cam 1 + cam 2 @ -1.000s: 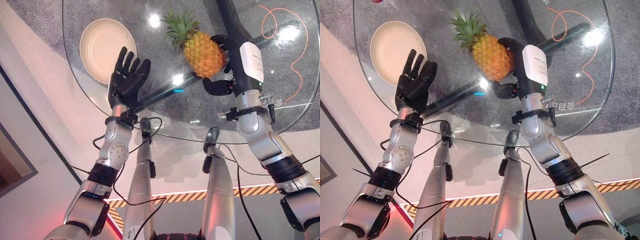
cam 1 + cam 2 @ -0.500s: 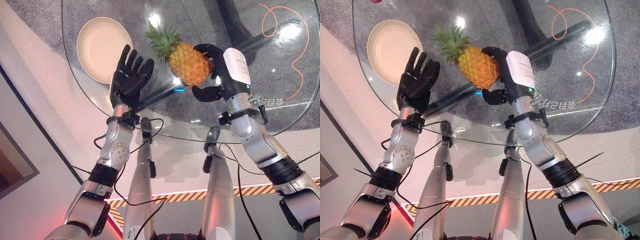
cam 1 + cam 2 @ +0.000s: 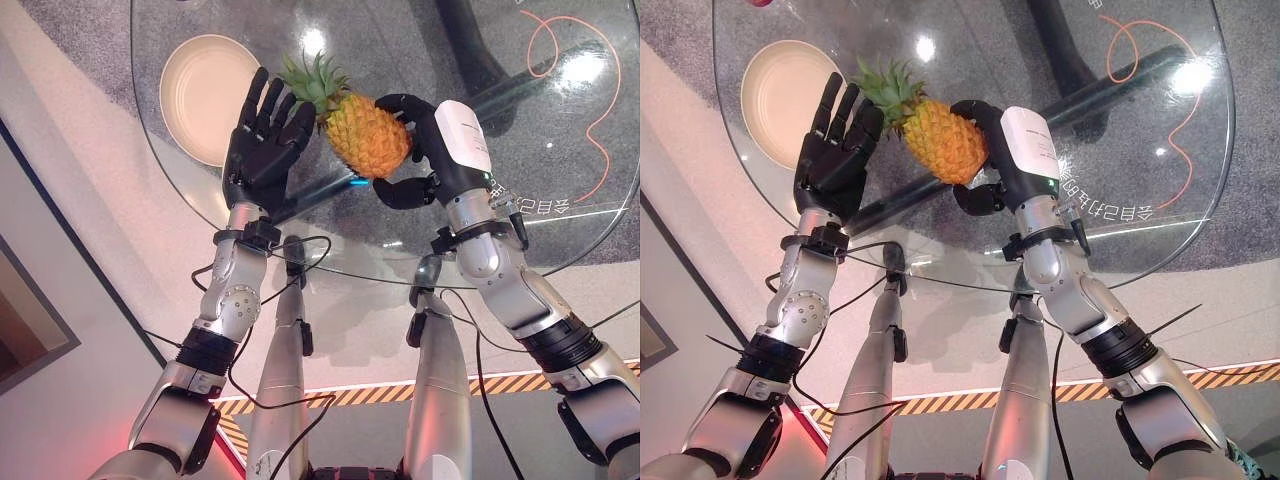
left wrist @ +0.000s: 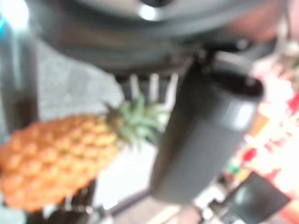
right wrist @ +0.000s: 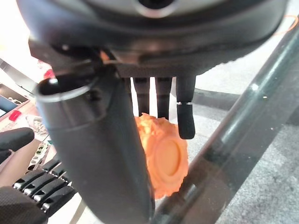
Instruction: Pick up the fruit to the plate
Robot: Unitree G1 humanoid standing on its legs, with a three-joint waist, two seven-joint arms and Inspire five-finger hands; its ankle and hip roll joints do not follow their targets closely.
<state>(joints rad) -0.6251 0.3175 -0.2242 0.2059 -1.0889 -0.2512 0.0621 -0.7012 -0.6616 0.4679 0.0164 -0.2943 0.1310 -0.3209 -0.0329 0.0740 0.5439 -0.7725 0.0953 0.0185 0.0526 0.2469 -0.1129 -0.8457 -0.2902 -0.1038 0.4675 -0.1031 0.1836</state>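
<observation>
The round clear glass table (image 3: 560, 240) spreads across the room in front of the robot, its dark crossed legs visible through the top, and a thin orange cord (image 3: 590, 110) loops on the grey floor beneath the far right side. On the far left of the glass sits the round cream-coloured plate (image 3: 200, 95), bare and waiting. Next in size is the orange-skinned pineapple with its green spiky crown (image 3: 368, 135), held up off the glass between the two hands, lying on its side with the crown pointing toward the plate and brushing the left fingers. Its rind looks bumpy and evenly golden, the leaves fresh and stiff; from the right wrist the flat round base shows, tucked between thumb and fingers. The right hand (image 3: 415, 150), dark with a white cover on its back, is wrapped around the fruit's blunt end, fingers over the top and thumb curled below. The left hand (image 3: 258, 140) stands upright just beside the crown, fingers spread and straight, holding nothing. I'd judge this the carrying step: the fruit is lifted and partway across. The next move calls for more travel leftward past the open hand, then a gentle lowering onto the plate before letting go.
</observation>
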